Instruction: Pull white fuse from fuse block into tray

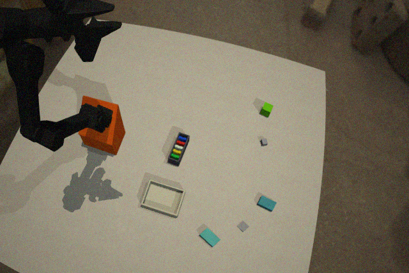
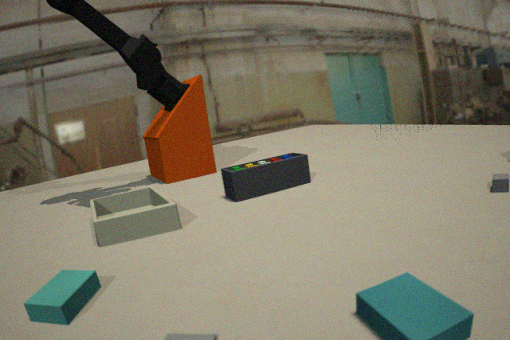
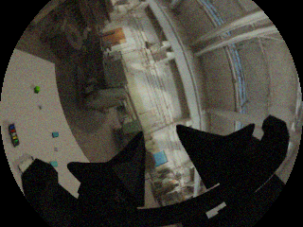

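The white fuse [image 1: 179,147] [image 2: 262,162] sits in the middle of a row in the dark fuse block [image 1: 173,163] [image 2: 268,183], between a red and a yellow fuse; blue and green fuses are at the ends. The block also shows small at the left of the wrist view. The pale, shallow tray [image 1: 158,211] [image 2: 138,224] stands near the block's green end; no object shows in it. My gripper [image 1: 117,15] [image 3: 160,131] is open and empty, held high, far from block and tray. It is out of frame in the exterior view.
An orange wedge-shaped housing [image 1: 119,131] [image 2: 187,149] stands at the arm's lower end, left of the block. A green cube [image 1: 266,109] [image 3: 37,89], a small grey cube [image 1: 264,142] [image 2: 500,182], two teal blocks [image 1: 266,202] [image 1: 209,237] and a flat grey piece [image 1: 243,226] lie on the table.
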Controlling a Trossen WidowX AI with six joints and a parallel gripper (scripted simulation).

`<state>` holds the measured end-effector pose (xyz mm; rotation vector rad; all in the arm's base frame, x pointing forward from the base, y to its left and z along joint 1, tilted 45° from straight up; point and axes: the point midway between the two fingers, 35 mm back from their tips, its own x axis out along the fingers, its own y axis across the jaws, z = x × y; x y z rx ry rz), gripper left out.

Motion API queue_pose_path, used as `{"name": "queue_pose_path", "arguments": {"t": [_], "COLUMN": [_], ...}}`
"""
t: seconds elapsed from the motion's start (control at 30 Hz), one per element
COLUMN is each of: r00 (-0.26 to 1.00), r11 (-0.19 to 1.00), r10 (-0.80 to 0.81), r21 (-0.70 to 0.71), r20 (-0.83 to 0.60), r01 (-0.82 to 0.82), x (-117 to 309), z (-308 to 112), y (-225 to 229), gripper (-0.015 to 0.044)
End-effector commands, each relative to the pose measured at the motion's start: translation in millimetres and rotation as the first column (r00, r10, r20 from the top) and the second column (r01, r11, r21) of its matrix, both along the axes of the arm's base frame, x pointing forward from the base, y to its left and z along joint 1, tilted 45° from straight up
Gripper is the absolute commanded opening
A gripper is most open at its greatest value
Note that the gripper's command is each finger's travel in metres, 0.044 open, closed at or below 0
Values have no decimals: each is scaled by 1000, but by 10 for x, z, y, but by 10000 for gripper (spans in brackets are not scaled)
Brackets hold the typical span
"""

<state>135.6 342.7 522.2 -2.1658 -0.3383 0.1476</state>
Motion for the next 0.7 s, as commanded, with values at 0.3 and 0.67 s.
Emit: {"name": "queue_pose_path", "arguments": {"t": [0.3, 0.67], "r00": [985, 852], "r11": [990, 863], "r10": [-107, -306], "r21": [82, 253], "r20": [-134, -426], "r01": [119, 437], "x": [744, 1763], "z": [-875, -2479], "y": [228, -60], "gripper": [71, 71]}}
